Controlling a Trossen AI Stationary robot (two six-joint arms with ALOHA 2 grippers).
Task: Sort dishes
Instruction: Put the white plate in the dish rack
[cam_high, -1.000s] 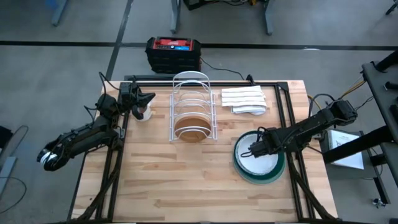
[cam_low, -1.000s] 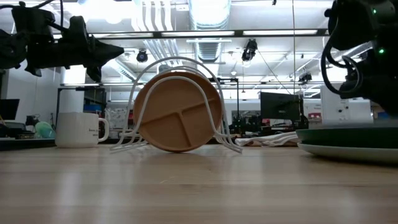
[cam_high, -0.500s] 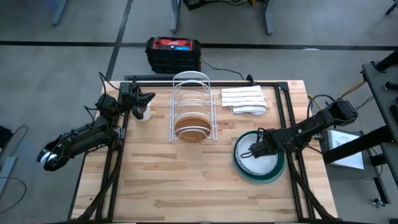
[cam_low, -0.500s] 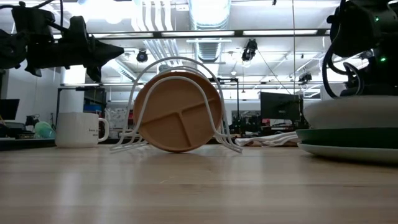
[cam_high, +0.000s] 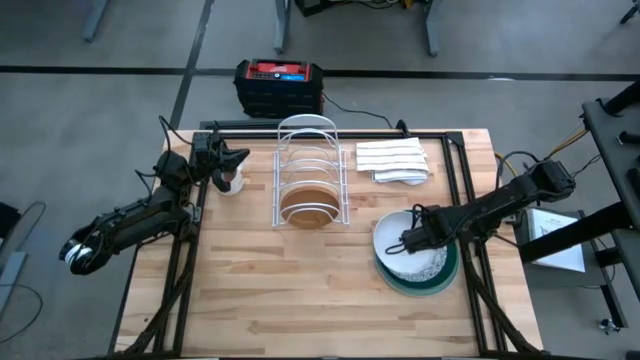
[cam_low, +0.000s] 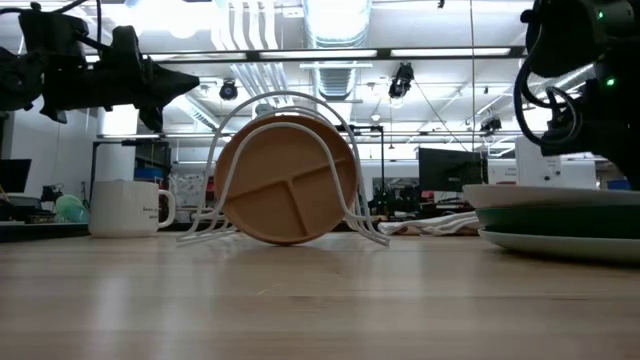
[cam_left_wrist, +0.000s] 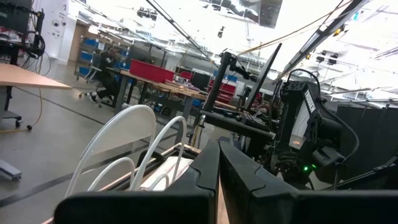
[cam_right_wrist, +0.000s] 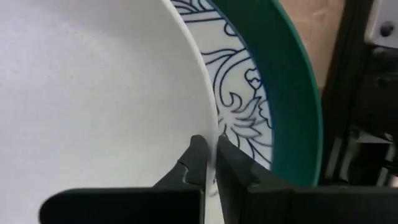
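I work a wooden surface (cam_high: 300, 290) from above, both arms in view. At centre stands one white wire dish rack (cam_high: 311, 160), holding one tan-brown plate (cam_low: 287, 180) upright in a front slot. On my right sits one dark green plate (cam_high: 448, 276), with a blue-patterned white plate (cam_right_wrist: 249, 99) in it and one plain white plate (cam_high: 395, 235) on top. My right tool (cam_right_wrist: 211, 158) is pinched on that white plate's rim. I judge the lift is underway; next it needs carrying to an empty rack slot. My left tool (cam_high: 235, 157) waits closed above one mug (cam_low: 125, 208).
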